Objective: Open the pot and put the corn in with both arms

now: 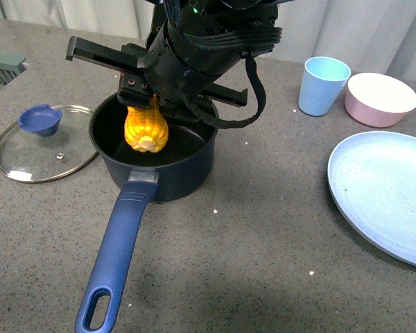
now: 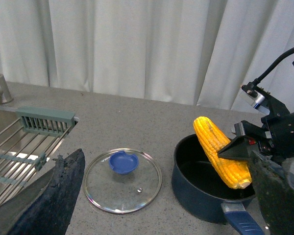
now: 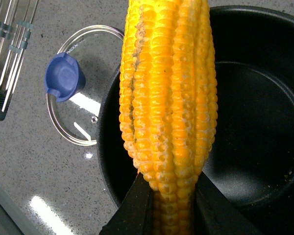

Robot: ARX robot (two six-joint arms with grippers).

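Observation:
The dark navy pot stands open on the grey counter, its long blue handle pointing toward me. My right gripper is shut on the yellow-orange corn and holds it tilted, lower end inside the pot's rim and above the black bottom. In the right wrist view the jaws clamp the corn around its middle, right gripper, over the pot. My left gripper is open and empty, with the pot and corn ahead of it. It is out of the front view.
The glass lid with a blue knob lies flat on the counter left of the pot; it shows in the left wrist view too. A light blue cup, pink bowl and pale blue plate sit right. A sink rack is far left.

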